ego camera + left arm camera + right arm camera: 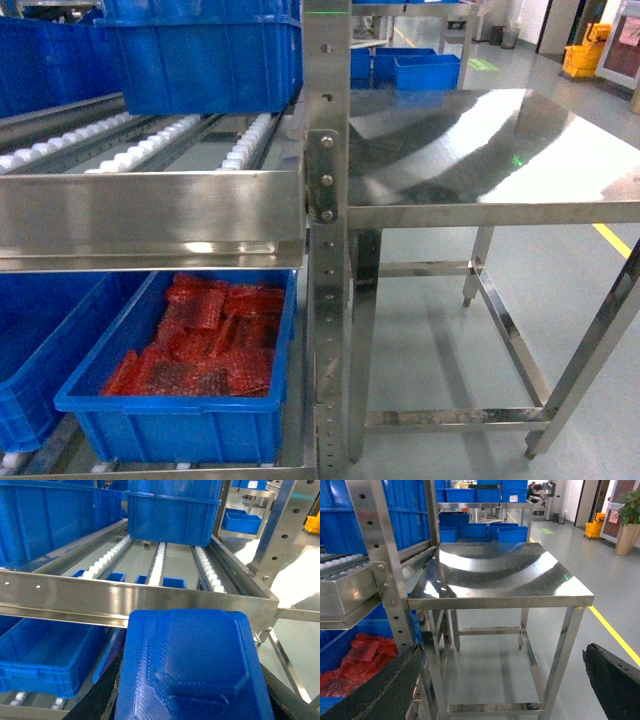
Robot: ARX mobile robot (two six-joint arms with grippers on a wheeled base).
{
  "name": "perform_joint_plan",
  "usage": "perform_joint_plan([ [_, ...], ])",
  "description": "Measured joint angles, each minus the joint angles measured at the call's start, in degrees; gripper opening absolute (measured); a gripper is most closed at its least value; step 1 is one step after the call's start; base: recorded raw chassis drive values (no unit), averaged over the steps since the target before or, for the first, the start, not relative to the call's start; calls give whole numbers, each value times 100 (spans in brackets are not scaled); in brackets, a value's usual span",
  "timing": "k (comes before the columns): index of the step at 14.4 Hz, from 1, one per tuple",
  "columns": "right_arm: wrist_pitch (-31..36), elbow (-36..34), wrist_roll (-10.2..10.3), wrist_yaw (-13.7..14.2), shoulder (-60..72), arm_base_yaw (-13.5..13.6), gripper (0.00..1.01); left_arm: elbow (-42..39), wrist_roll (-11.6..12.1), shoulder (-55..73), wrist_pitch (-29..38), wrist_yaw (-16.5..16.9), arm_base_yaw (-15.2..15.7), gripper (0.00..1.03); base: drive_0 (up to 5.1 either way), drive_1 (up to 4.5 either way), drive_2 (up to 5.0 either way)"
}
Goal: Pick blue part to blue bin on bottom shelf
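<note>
The blue part point(192, 665), a moulded blue plastic tray with a raised octagonal middle, fills the lower centre of the left wrist view. My left gripper point(195, 697) is shut on it, with black fingers point(107, 695) showing at either side. It hangs in front of the rack's steel rail point(125, 597). Below that rail, on the bottom shelf point(25, 712), stands an empty blue bin point(45, 655), also seen at lower left of the head view point(40, 350). My right gripper point(492, 690) is open and holds nothing. Neither gripper shows in the head view.
A second blue bin point(190, 400) full of red bagged parts sits on the bottom tier beside the rack's upright post point(325, 250). Blue crates point(200, 50) rest on the roller shelf above. A bare steel table point(480, 150) stands to the right, over grey floor.
</note>
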Motion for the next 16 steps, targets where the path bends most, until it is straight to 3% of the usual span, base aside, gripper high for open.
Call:
perform_joint_plan([
  [16, 0, 0, 0, 4, 0, 0, 98, 0, -2, 2, -7, 2, 0, 43, -498, 243, 243],
])
